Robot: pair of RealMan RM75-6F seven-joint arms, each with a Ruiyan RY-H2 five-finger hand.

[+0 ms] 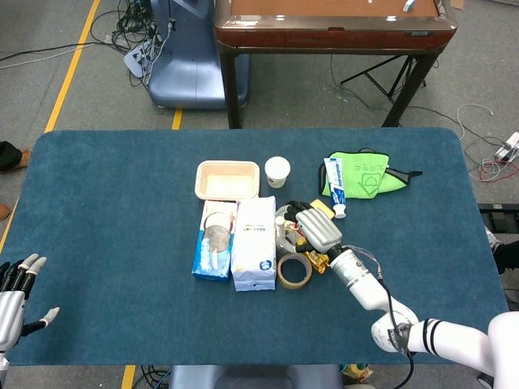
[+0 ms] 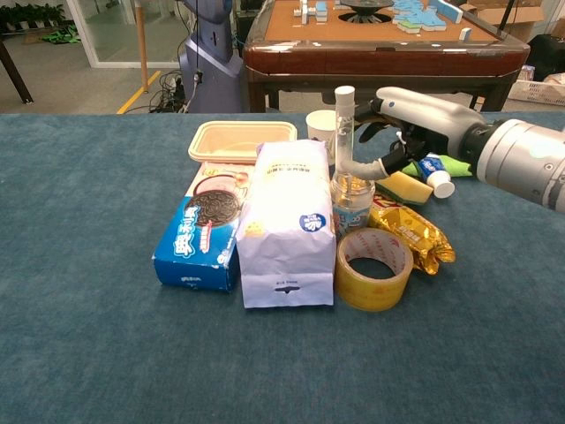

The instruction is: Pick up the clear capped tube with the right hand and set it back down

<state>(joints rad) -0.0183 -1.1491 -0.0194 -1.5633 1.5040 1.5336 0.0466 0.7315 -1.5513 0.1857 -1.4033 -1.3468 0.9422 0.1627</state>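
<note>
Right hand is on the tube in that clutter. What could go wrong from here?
1. The right hand pinches the clear capped tube upright, low on its body; it could tilt or slip.
2. A small clear bottle, the tape roll and the white bag crowd the spot beneath, so setting down may knock them or land the tube unevenly.

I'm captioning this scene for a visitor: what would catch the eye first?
The right hand holds the clear tube upright above a small bottle at mid-table. Beside it stand a white bag and a blue cookie box, with a tape roll in front. The left hand hangs open at the table's near left edge.
</note>
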